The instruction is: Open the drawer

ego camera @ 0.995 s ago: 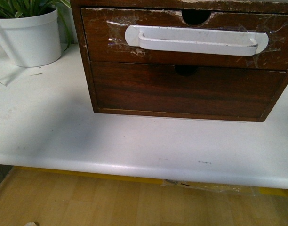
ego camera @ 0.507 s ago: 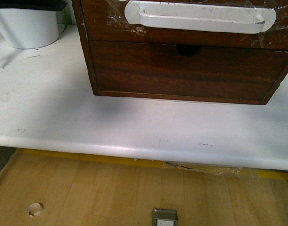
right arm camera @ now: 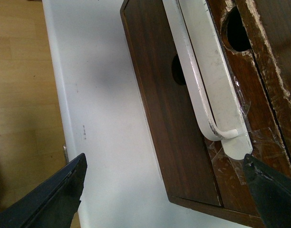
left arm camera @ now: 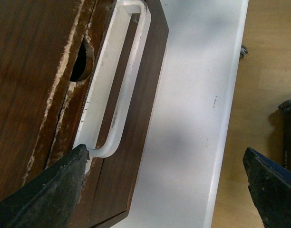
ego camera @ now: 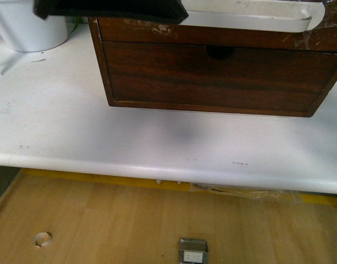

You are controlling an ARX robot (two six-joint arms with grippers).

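The drawer (ego camera: pixel 223 37) is the upper dark brown front, cut off by the top edge of the front view. Its white bar handle (ego camera: pixel 251 14) is taped on. A black finger (ego camera: pixel 110 10) of my left gripper covers the handle's left end there. In the left wrist view the handle (left arm camera: pixel 121 80) and the half-round notch (left arm camera: pixel 81 61) show. My left gripper (left arm camera: pixel 164 159) is open, with one finger (left arm camera: pixel 55 194) by the handle's end. In the right wrist view my right gripper (right arm camera: pixel 164 161) is open, with one finger (right arm camera: pixel 271 190) near the handle's (right arm camera: pixel 202 71) other end.
A plain dark drawer front (ego camera: pixel 212 77) without a handle sits below. The cabinet stands on a white table (ego camera: pixel 157 148). A white plant pot (ego camera: pixel 31 27) stands at the back left. Wooden floor with a metal outlet box (ego camera: pixel 192 252) lies below the table's front edge.
The cabinet has shifted up in the front view, so the handled drawer is nearly cut off. A black gripper finger has come in at the top left over the handle's left end.
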